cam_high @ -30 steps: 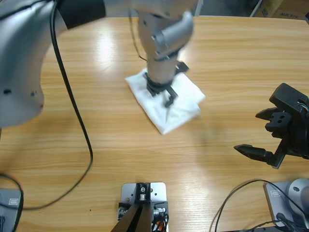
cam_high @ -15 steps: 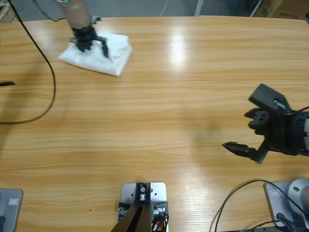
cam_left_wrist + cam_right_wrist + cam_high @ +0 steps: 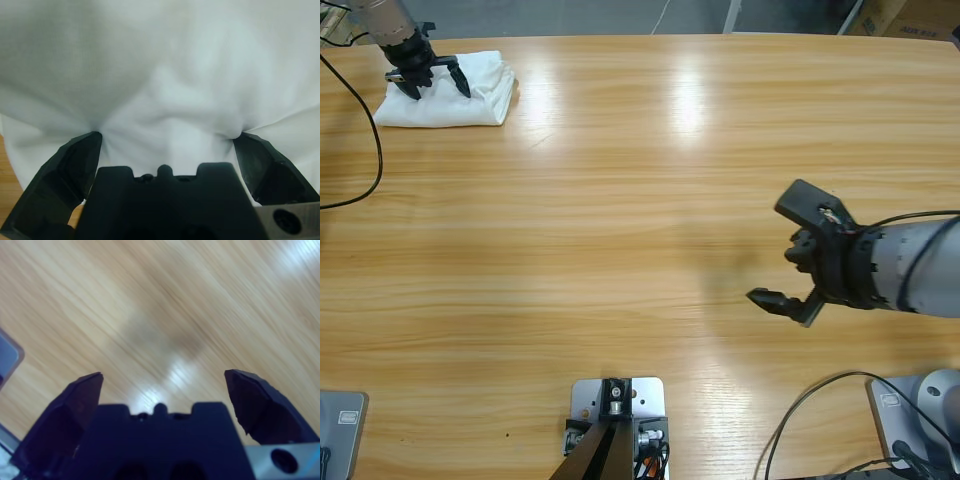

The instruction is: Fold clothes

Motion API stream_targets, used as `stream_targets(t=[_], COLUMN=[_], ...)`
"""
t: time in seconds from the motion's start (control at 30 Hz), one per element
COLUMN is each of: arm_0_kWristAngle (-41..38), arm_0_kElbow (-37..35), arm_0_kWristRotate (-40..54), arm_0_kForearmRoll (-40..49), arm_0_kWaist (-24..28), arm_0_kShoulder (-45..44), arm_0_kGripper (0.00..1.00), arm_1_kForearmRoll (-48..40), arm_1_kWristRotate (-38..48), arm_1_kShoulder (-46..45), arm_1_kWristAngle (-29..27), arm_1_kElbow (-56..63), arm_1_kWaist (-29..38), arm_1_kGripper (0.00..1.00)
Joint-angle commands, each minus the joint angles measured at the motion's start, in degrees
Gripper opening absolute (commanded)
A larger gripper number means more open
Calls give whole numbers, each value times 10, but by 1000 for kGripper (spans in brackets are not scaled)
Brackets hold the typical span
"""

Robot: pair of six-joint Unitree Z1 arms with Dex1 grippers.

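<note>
The white T-shirt (image 3: 450, 88) lies as a compact folded bundle at the far left corner of the table (image 3: 640, 200), so the folding itself looks finished, and the step in hand seems to be setting the bundle aside in that corner. The left pincer (image 3: 428, 82) stands on top of it with its jaws spread wide; in the left wrist view both jaw tips press into the cloth (image 3: 165, 75) and dimple it, with nothing clamped between them. The right pincer (image 3: 782, 290) hangs over bare wood well apart from the shirt, jaws wide and empty, and its wrist view shows only table grain. By my reading, the next move calls for the left arm to lift straight off the bundle without snagging a layer, so the folds stay flat.
</note>
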Motion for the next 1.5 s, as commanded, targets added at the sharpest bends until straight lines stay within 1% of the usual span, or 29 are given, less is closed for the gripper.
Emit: stream_targets(t=[0.03,0.13,0.17,0.23,0.27,0.37,0.47,0.5,0.53,0.57,0.63,0.67,0.73,0.8,0.87,0.97,1.03,1.07,1.1,1.17,1.2,1.23,1.33,1.37,1.4,1.43,1.5], arm_0_kWristAngle=[0,-16,-19,-19,-18,-21,-36,-48,-53,-54,-66,-70,-81,-112,-131,-141,-143,-139,-138,-139,-155,-175,-179,-179,-179,-184,-187], arm_0_kElbow=[-132,-157,-161,-160,-148,-68,17,60,147,255,501,619,767,845,912,971,989,983,981,978,999,1023,1031,1032,1035,1033,1031], arm_0_kWristRotate=[-50,-56,-53,-43,-36,-17,-7,-5,4,14,22,28,38,66,73,74,74,73,72,71,71,72,71,70,67,66,66], arm_0_kForearmRoll=[30,48,53,82,90,89,87,84,59,8,-118,-156,-197,-211,-237,-251,-268,-265,-263,-260,-279,-312,-322,-323,-329,-329,-329], arm_0_kWaist=[31,32,32,31,31,32,37,35,26,17,14,14,14,10,8,7,-10,-21,-29,-58,-67,-67,-69,-78,-99,-113,-132], arm_0_kShoulder=[100,50,20,-47,-76,-177,-259,-294,-353,-419,-567,-643,-755,-799,-836,-876,-898,-899,-893,-868,-859,-868,-899,-900,-893,-877,-868], arm_0_kGripper=[1000,1000,1000,1000,1000,1000,1000,1000,1000,1000,1000,1000,1000,1000,1000,1000,1000,1000,1000,1000,1000,996,995,988,968,964,964], arm_1_kForearmRoll=[-17,-6,14,81,112,198,256,290,314,340,387,407,453,502,512,508,502,487,484,454,445,451,459,457,456,452,450], arm_1_kWristRotate=[5,-2,-8,-21,-24,-46,-47,-47,-47,-47,-47,-47,-44,-40,-40,-35,-20,-14,-13,5,10,9,14,14,13,7,-37], arm_1_kShoulder=[50,25,4,-29,-41,-67,-91,-99,-106,-110,-120,-129,-142,-138,-139,-154,-178,-199,-207,-204,-197,-191,-212,-212,-206,-197,-192], arm_1_kWristAngle=[9,15,16,10,1,-18,-23,-28,-29,-31,-31,-30,-31,-30,-31,-45,-57,-64,-63,-57,-54,-56,-63,-64,-63,-61,-65], arm_1_kElbow=[-27,-32,-45,-86,-102,-157,-187,-204,-216,-227,-247,-253,-268,-281,-262,-215,-179,-166,-164,-130,-117,-121,-128,-128,-129,-132,-151], arm_1_kWaist=[-1,0,0,0,0,-1,-1,-1,0,-1,-2,-2,-2,-5,-5,-5,-5,-6,-5,-6,-6,-5,-6,-6,-6,-6,-6], arm_1_kGripper=[982,1000,1000,1000,1000,1000,989,987,983,977,954,954,954,954,954,954,942,902,888,893,890,890,895,899,911,918,913])
